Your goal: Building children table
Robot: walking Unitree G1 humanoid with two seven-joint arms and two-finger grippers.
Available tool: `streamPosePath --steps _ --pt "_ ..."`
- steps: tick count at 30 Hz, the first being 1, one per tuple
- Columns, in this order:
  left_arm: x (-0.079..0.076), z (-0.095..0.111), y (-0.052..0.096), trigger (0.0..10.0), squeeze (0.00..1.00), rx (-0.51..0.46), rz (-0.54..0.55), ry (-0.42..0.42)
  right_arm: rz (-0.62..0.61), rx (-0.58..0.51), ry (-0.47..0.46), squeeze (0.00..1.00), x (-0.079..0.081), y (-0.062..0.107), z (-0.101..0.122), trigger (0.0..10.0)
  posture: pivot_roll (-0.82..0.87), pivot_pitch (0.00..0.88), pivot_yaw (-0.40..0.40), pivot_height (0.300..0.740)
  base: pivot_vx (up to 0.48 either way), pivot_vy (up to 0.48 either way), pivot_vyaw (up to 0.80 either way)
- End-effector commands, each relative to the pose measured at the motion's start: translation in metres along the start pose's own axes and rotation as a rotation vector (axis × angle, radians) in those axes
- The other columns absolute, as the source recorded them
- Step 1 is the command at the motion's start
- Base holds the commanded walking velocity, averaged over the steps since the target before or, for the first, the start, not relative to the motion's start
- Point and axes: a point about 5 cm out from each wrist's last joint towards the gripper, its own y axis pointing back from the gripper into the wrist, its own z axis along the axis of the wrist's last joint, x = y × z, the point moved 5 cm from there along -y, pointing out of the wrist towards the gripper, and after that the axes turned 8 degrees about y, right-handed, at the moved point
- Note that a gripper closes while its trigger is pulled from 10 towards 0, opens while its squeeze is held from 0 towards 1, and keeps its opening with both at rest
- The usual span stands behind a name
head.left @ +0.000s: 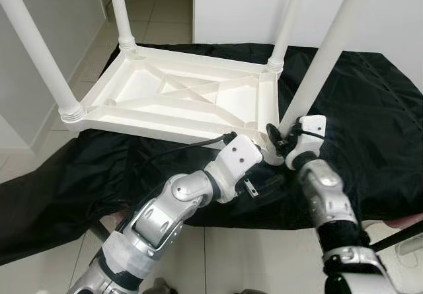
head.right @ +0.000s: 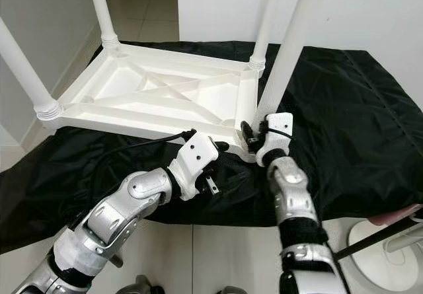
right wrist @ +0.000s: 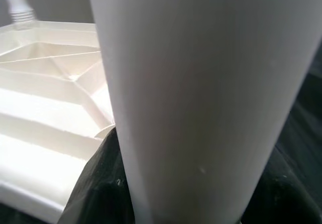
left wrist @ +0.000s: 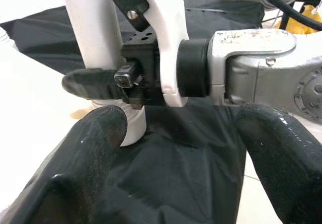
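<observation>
Children's table (head.left: 178, 99): white plastic, upside down on black cloth (head.left: 370, 109), four legs upright. Right gripper (head.left: 281, 142): clamped around the near-right leg (head.left: 324, 63) close to its base. Left gripper (head.left: 268, 178): fingers spread, empty, just beside that corner, over the cloth.

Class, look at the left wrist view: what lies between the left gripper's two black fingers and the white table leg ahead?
In the left wrist view, black cloth and the right gripper, clamped on the table leg.
</observation>
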Motion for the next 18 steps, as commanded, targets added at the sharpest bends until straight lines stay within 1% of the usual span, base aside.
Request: streamPosePath --steps 1,2,4,7,8,12,17,18 --pt "-0.001 0.004 -0.002 10.0 0.00 -0.008 -0.032 -0.017 -0.058 0.097 -0.057 0.00 0.003 0.008 -0.024 10.0 -0.03 0.000 0.002 0.740 0.000 0.000 0.00" --pt "-0.001 0.004 -0.002 10.0 0.00 -0.008 -0.032 -0.017 -0.058 0.097 -0.057 0.00 0.003 0.008 -0.024 10.0 -0.03 0.000 0.002 0.740 0.000 0.000 0.00" --pt "0.002 0.004 -0.002 10.0 0.00 -0.009 -0.026 -0.024 -0.212 0.101 -0.090 0.00 0.000 0.015 -0.023 10.0 -0.03 0.000 0.005 0.740 0.000 0.000 0.00" --pt "0.002 0.004 -0.002 10.0 0.00 -0.009 -0.026 -0.024 -0.212 0.101 -0.090 0.00 0.000 0.015 -0.023 10.0 -0.03 0.000 0.005 0.740 0.000 0.000 0.00" --pt "0.004 0.005 -0.001 10.0 0.00 -0.008 -0.026 -0.033 -0.326 0.085 -0.124 0.00 0.002 0.023 -0.018 10.0 -0.03 0.000 0.014 0.740 0.000 0.000 0.00" --pt "0.005 0.006 -0.001 10.0 0.00 -0.008 -0.026 -0.039 -0.359 0.065 -0.151 0.00 0.007 0.027 -0.014 10.0 -0.03 0.000 0.018 0.740 0.000 0.000 0.00" --pt "0.006 0.006 -0.001 10.0 0.00 -0.011 -0.028 -0.041 -0.367 0.051 -0.132 0.00 0.006 0.029 -0.010 10.0 -0.03 0.000 0.024 0.740 0.000 0.000 0.00" --pt "0.006 0.006 -0.001 10.0 0.00 -0.010 -0.031 -0.045 -0.362 0.042 -0.114 0.00 0.006 0.030 -0.007 10.0 -0.04 0.000 0.028 0.740 0.000 0.000 0.00"
